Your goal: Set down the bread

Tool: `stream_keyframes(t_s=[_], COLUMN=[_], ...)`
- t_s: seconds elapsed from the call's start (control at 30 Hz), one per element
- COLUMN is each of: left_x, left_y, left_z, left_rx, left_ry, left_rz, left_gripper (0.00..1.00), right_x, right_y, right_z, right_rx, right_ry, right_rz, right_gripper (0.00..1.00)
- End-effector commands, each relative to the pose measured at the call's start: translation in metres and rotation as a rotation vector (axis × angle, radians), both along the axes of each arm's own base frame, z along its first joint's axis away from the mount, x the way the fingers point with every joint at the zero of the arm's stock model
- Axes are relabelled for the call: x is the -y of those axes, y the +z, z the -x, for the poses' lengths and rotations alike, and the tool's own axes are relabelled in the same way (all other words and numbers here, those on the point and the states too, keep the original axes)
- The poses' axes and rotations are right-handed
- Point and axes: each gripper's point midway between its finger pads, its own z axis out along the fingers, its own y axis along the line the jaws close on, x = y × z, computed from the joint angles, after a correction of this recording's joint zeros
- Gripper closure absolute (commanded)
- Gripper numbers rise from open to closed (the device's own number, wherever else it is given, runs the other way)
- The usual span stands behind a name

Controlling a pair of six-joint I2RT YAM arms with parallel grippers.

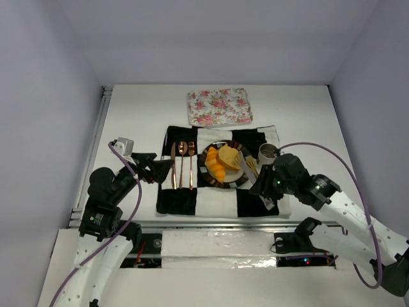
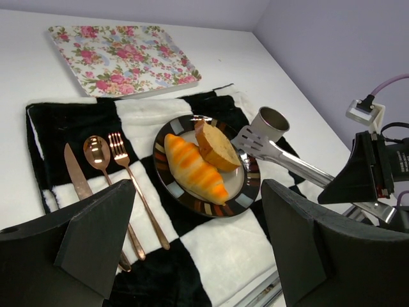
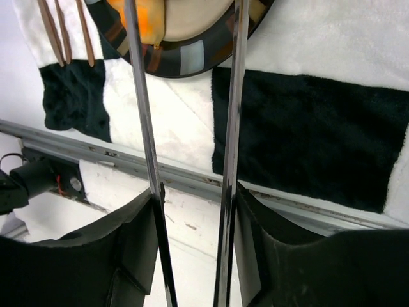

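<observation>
A striped orange bread roll point(image 1: 215, 165) and a brown bread piece point(image 1: 229, 155) lie on a dark-rimmed plate point(image 1: 223, 185) on the black-and-white checked cloth. In the left wrist view the roll point(image 2: 193, 168) and the brown piece point(image 2: 217, 147) touch each other. My right gripper point(image 1: 268, 182) is shut on metal tongs point(image 1: 249, 167). The tongs' head point(image 2: 252, 142) sits at the plate's right rim beside the brown piece. In the right wrist view the two tong arms point(image 3: 142, 115) stand apart between my fingers point(image 3: 192, 217). My left gripper point(image 1: 165, 169) is open and empty, left of the cutlery point(image 1: 182, 165).
A floral tray point(image 1: 219, 106) lies behind the cloth. A metal cup point(image 1: 267, 152) stands right of the plate, close to the tongs. A copper knife, spoon and fork point(image 2: 131, 185) lie left of the plate. The table's near edge rail point(image 3: 128, 160) runs below the cloth.
</observation>
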Motion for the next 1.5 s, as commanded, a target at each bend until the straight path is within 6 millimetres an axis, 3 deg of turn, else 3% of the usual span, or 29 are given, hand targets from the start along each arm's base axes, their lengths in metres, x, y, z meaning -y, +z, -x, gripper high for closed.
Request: stream_keyframes(t_s=[0.0, 0.2, 0.3, 0.43, 0.47, 0.53, 0.6, 0.63, 0.7, 0.73, 0.83, 0.87, 0.97, 1.17, 1.33, 1.43, 1.47], left_x=[0.003, 0.004, 0.004, 0.003, 0.003, 0.002, 0.002, 0.002, 0.002, 0.002, 0.001, 0.001, 0.001, 0.001, 0.001, 0.001, 0.001], left_y=[0.014, 0.014, 0.014, 0.016, 0.015, 0.017, 0.018, 0.019, 0.021, 0.023, 0.026, 0.027, 0.028, 0.028, 0.027, 0.027, 0.027], left_z=[0.001, 0.001, 0.001, 0.002, 0.003, 0.004, 0.004, 0.006, 0.008, 0.009, 0.012, 0.013, 0.013, 0.014, 0.013, 0.013, 0.013], left_rx=[0.061, 0.061, 0.061, 0.070, 0.070, 0.077, 0.083, 0.088, 0.097, 0.107, 0.124, 0.128, 0.131, 0.133, 0.129, 0.127, 0.127], left_ry=[-0.019, -0.022, -0.022, -0.022, -0.022, -0.019, -0.019, -0.022, -0.023, -0.023, -0.023, -0.023, -0.025, -0.030, -0.025, -0.025, -0.023], left_rz=[0.017, 0.017, 0.017, 0.020, 0.020, 0.022, 0.022, 0.023, 0.025, 0.027, 0.032, 0.032, 0.033, 0.032, 0.031, 0.030, 0.030], left_gripper=[0.22, 0.22, 0.22, 0.22, 0.22, 0.23, 0.23, 0.23, 0.23, 0.23, 0.23, 0.23, 0.23, 0.24, 0.24, 0.24, 0.24], right_x=[-0.011, -0.011, -0.014, -0.013, -0.012, 0.011, 0.029, 0.056, 0.078, 0.103, 0.140, 0.162, 0.194, 0.229, 0.235, 0.240, 0.242], right_y=[0.033, 0.080, 0.108, 0.124, 0.122, 0.121, 0.110, 0.108, 0.083, 0.077, 0.049, 0.044, 0.014, -0.036, -0.068, -0.079, -0.080], right_z=[-0.004, -0.009, -0.022, -0.068, -0.090, -0.130, -0.168, -0.190, -0.218, -0.231, -0.260, -0.267, -0.286, -0.293, -0.304, -0.310, -0.311], right_rx=[0.080, 0.180, 0.260, 0.375, 0.379, 0.403, 0.379, 0.381, 0.312, 0.296, 0.235, 0.227, 0.186, 0.133, 0.096, 0.077, 0.070], right_ry=[0.019, 0.018, 0.007, -0.049, -0.084, -0.150, -0.206, -0.273, -0.319, -0.378, -0.452, -0.499, -0.520, -0.405, -0.356, -0.350, -0.354], right_rz=[-0.087, -0.143, -0.164, -0.047, 0.020, 0.112, 0.173, 0.204, 0.262, 0.295, 0.348, 0.371, 0.457, 0.719, 0.774, 0.810, 0.819], right_gripper=[0.49, 0.52, 0.56, 0.59, 0.60, 0.61, 0.62, 0.63, 0.63, 0.63, 0.63, 0.63, 0.64, 0.63, 0.59, 0.50, 0.40])
